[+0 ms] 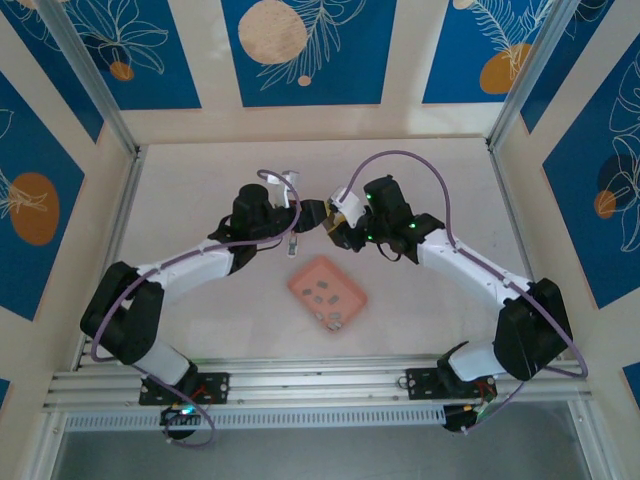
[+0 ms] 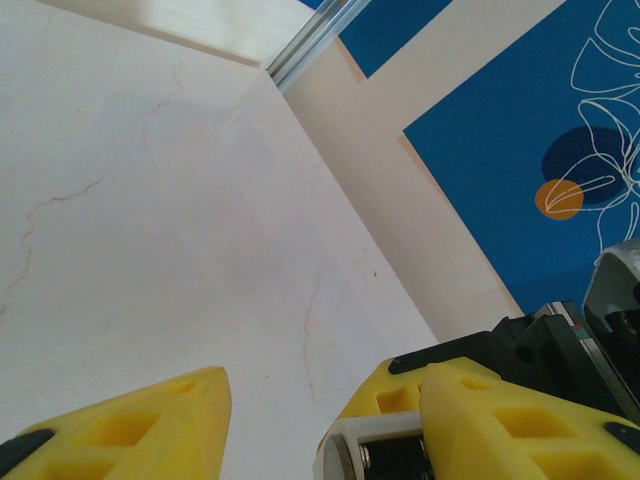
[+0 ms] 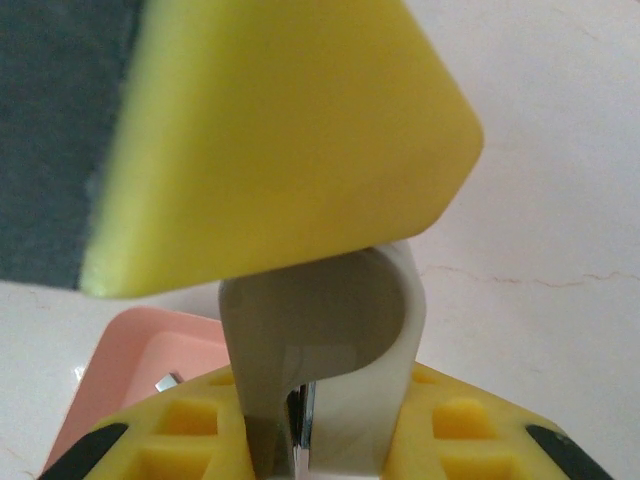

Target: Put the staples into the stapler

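My right gripper (image 3: 318, 425) is shut on the white stapler (image 3: 330, 310), which stands upright between its yellow fingers. My left gripper (image 2: 322, 400) is open. The stapler's white end (image 2: 365, 440) lies against its right finger (image 2: 520, 420), with a wide gap to its left finger (image 2: 140, 425). From above, the left gripper (image 1: 310, 214) and right gripper (image 1: 334, 220) meet at mid-table, above the table. The staples (image 1: 322, 292) are tiny grey strips in the shallow pink tray (image 1: 352, 300). One staple (image 3: 167, 381) shows in the tray's corner (image 3: 120, 350).
A small grey metal piece (image 1: 293, 243) shows just below the left wrist. The pale table (image 1: 200, 200) is ringed by aluminium rails and blue-patterned walls (image 2: 520, 140). Open surface lies behind both grippers and beside the tray.
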### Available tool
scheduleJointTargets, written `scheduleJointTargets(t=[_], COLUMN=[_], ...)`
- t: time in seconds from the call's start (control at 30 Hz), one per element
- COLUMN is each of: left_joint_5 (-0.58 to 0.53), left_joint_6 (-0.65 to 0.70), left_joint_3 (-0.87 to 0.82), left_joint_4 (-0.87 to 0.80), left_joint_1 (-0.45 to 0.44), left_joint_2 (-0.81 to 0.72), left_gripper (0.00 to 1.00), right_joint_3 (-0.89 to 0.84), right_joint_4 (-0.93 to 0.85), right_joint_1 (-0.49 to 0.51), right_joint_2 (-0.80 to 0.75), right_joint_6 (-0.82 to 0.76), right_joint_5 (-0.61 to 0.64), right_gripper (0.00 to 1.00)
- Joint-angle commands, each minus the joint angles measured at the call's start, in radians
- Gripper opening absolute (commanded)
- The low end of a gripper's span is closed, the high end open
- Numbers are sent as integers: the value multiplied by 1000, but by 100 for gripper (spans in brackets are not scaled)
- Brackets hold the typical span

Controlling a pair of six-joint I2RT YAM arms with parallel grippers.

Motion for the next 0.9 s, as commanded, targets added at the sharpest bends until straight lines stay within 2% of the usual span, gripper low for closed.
scheduleJointTargets(t=[0.0, 0.2, 0.43, 0.87], left_joint_5=[91, 91, 26, 79], left_joint_6=[11, -6, -29, -126], left_joint_3=[8, -7, -38, -61], left_joint_4=[19, 61, 67, 224], left_joint_1=[-40, -39, -29, -25], left_joint_2=[12, 12, -10, 17], left_gripper=[52, 53, 54, 55], right_joint_3=[58, 69, 32, 13], right_joint_4=[62, 41, 45, 63], right_joint_1=[0, -10, -13, -14], right_joint_2=[13, 29, 23, 36], right_joint_6=[42, 65, 101, 132], right_joint_5=[15, 30, 40, 37], right_gripper=[23, 23, 23, 23])
